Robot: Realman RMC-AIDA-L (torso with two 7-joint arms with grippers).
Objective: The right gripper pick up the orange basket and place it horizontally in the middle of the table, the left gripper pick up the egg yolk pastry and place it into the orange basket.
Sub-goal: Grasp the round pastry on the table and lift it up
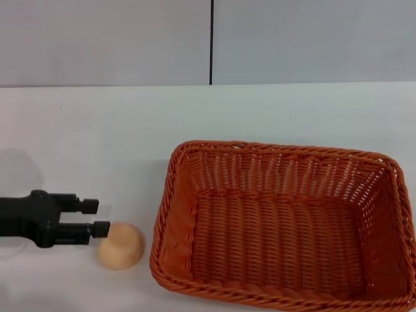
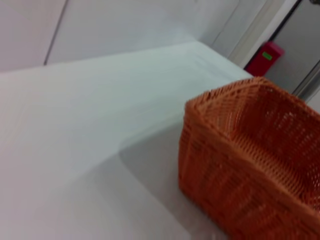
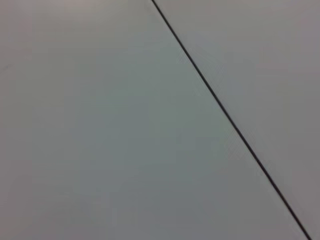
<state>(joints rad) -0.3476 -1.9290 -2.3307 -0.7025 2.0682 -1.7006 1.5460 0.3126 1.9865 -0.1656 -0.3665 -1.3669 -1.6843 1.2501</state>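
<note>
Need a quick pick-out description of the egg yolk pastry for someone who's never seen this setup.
Start at the big orange basket sitting on the white table. Just outside its left wall, near the table's front edge, lies the egg yolk pastry, with the left tool open right beside it. It is the only small, round, pale tan thing there; the basket is large, rectangular and woven.

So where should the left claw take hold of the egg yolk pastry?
Across its rounded middle. The left claw, open, sits on the egg yolk pastry's left, away from the orange basket. The basket wall crowds its right, so come from the left or above, one finger per side.
</note>
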